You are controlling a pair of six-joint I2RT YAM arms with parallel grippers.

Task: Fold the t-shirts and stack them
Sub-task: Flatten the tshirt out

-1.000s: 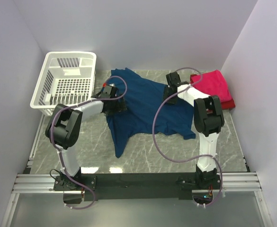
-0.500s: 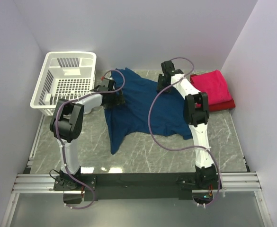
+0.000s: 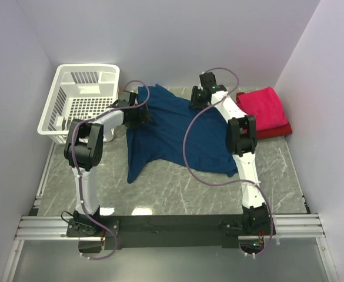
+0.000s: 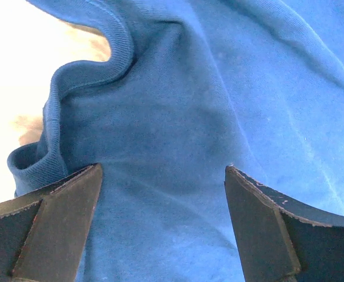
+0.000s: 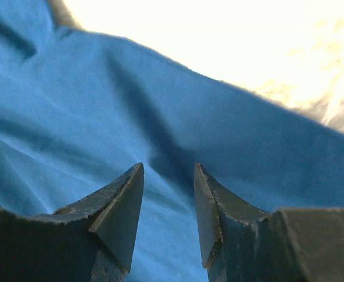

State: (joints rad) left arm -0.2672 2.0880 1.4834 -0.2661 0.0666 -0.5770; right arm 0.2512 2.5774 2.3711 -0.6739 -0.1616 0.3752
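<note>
The navy t-shirt (image 3: pixel 172 126) lies rumpled on the bench (image 3: pixel 160 194) beside the basket (image 3: pixel 48 114). The left tool (image 4: pixel 162 170) gapes wide over its ribbed edge, likely to pinch there. The right tool (image 5: pixel 167 167) is narrow, farther from the basket, and I cannot tell whether it grips.

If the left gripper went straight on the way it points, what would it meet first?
Probably the navy blue t-shirt, near its ribbed edge; the open left gripper faces only that cloth. Distance is unclear.

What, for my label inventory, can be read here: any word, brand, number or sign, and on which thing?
No text can be read.
The navy t-shirt shows only plain blue cloth in every view.
The folded red t-shirts and the white basket carry no marking that is legible from above.
</note>
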